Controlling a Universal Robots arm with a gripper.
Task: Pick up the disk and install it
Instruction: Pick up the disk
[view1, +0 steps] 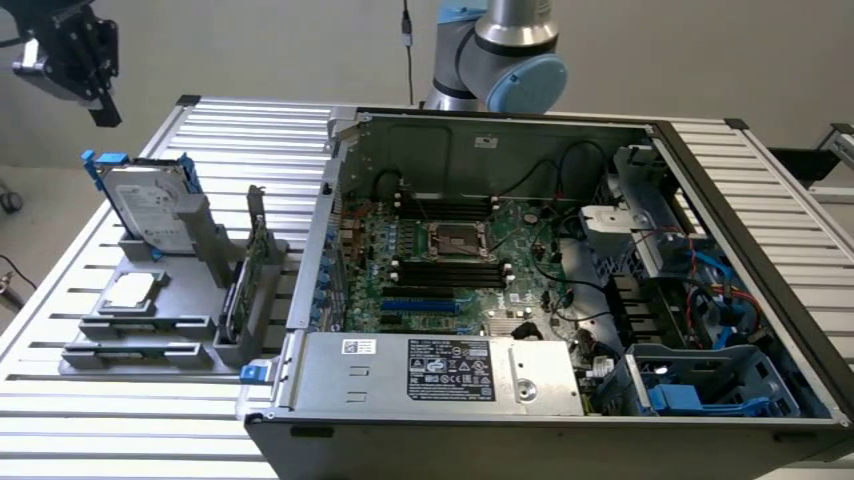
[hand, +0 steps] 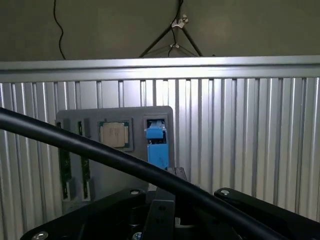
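Note:
The disk (view1: 147, 205), a silver-grey drive with a white label in a blue carrier, stands upright in the grey holder (view1: 187, 300) at the exterior view's left. In the wrist view the disk (hand: 156, 142) shows edge-on as a blue strip in the holder (hand: 115, 112). My gripper (view1: 103, 112) hangs high above the table's far left corner, up and behind the disk, well apart from it. Its fingers are shut with nothing between them. The gripper's black housing (hand: 160, 215) sits low in the wrist view.
The open computer case (view1: 320, 230) takes up the exterior view's right half, with a drive cage (view1: 694, 385) at its front right. A square chip (view1: 130, 291) and a green circuit card (view1: 240, 290) share the holder. A black cable (hand: 100, 152) crosses the wrist view.

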